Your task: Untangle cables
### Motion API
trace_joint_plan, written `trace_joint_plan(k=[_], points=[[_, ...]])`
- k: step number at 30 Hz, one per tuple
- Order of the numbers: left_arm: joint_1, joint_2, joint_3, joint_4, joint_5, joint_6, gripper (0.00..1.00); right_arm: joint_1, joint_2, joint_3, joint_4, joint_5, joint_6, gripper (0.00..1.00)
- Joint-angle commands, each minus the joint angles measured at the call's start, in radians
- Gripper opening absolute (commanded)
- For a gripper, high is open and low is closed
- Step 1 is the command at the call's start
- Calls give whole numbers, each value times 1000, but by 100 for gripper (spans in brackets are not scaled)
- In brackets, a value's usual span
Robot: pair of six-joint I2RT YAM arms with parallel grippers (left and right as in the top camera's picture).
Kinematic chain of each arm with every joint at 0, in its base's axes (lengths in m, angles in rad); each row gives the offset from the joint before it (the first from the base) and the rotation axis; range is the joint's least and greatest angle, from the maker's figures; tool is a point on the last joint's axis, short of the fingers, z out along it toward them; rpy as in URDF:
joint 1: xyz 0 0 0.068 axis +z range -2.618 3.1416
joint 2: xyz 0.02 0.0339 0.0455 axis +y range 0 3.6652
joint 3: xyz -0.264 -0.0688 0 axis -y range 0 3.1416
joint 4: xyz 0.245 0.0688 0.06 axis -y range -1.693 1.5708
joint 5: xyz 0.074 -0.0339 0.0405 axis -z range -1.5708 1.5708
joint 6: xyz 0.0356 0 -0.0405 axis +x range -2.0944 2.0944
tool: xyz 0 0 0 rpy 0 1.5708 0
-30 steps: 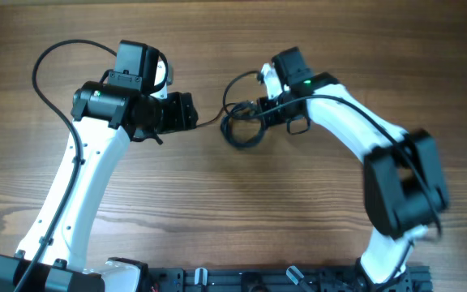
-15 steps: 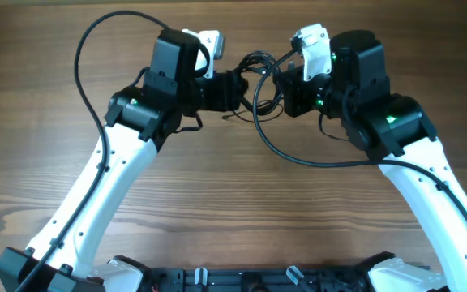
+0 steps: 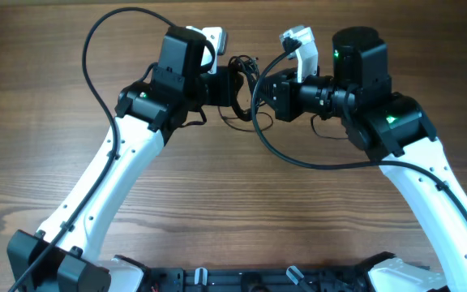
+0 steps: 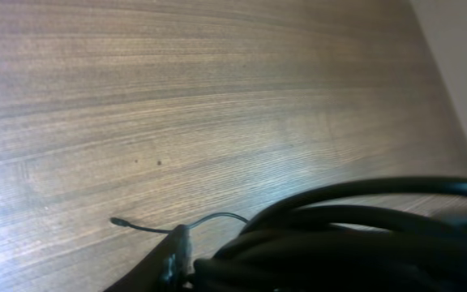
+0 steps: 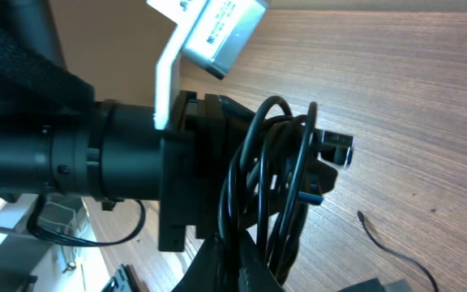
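The cables (image 3: 246, 63) are a small coil of thin black cord held in the air between my two grippers. My left gripper (image 3: 235, 85) comes in from the left and my right gripper (image 3: 267, 93) from the right, close together. In the right wrist view the coil (image 5: 278, 162) hangs round the left gripper's fingers (image 5: 331, 154), and my right gripper (image 5: 254, 259) is shut on several strands. A loose cord end (image 5: 363, 217) hangs above the table. In the left wrist view the coil (image 4: 355, 235) fills the bottom right beside my left gripper (image 4: 181, 259), with a thin plug tip (image 4: 120, 221) sticking out.
The wooden table (image 3: 217, 203) lies below both raised arms. Thicker black arm cables (image 3: 282, 150) loop above the left arm (image 3: 96, 49) and below the right gripper. The arm bases stand at the front edge (image 3: 250, 280).
Both arms have risen and come together at the top middle, lifting the coil off the table. Since half a second ago the right gripper has turned and shifted left.
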Motion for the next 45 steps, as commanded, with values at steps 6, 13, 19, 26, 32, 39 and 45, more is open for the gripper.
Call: trace_joint_plan(k=[6, 13, 19, 26, 32, 39, 45], points=[[-3, -27, 13, -105, -10, 6, 4, -13, -16, 5, -102, 362, 84, 4], [-3, -254, 13, -341, -76, 97, 4, -174, -16, 5, -279, 718, 255, 4], [-3, -415, 13, -292, -89, 100, 4, -177, -14, 3, -269, 525, 108, 4], [-3, -275, 13, -293, -191, 111, 4, -175, -14, 3, -220, 107, -333, 21], [-4, -53, 13, -241, -124, 110, 4, -111, 14, 3, -213, 108, -363, 52], [-4, -97, 13, -237, 19, 111, 4, -20, 186, 3, -121, 111, -351, 50], [-4, -102, 13, -264, 73, 111, 11, -20, 214, 3, -106, 324, -167, 4]])
